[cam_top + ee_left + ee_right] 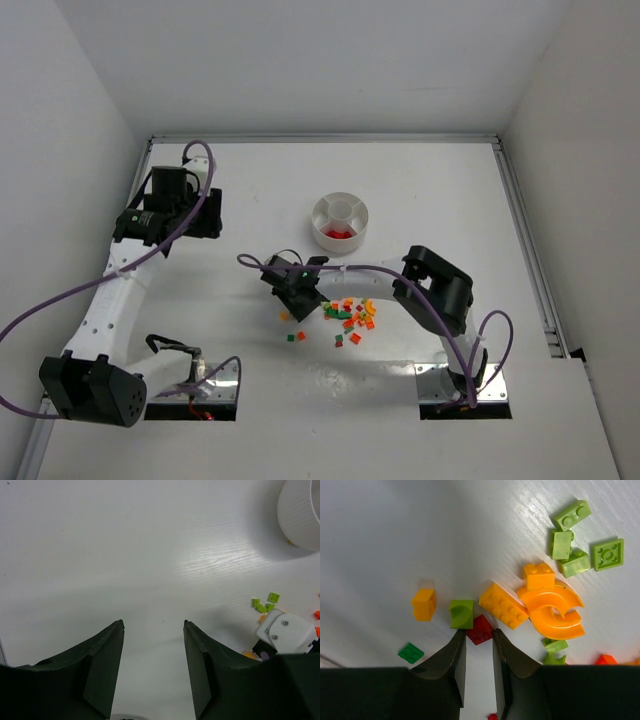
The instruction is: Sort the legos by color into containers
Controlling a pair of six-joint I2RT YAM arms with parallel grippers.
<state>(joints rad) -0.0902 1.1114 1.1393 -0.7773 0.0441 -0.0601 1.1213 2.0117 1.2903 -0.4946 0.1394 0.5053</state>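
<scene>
One white dish [322, 236], two arms [440, 290], well over twenty loose bricks [348, 315]

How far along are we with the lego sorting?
Early. Done: a few red bricks lie in one compartment of the white dish; the others look empty from above. In hand: the right gripper brackets a red brick, grip unclear; the left gripper is open, holding nothing. Left: nearly the whole mixed pile.

Glossy plastic legos [502, 605] lie on a smooth, faintly grained white table [395, 530].
</scene>
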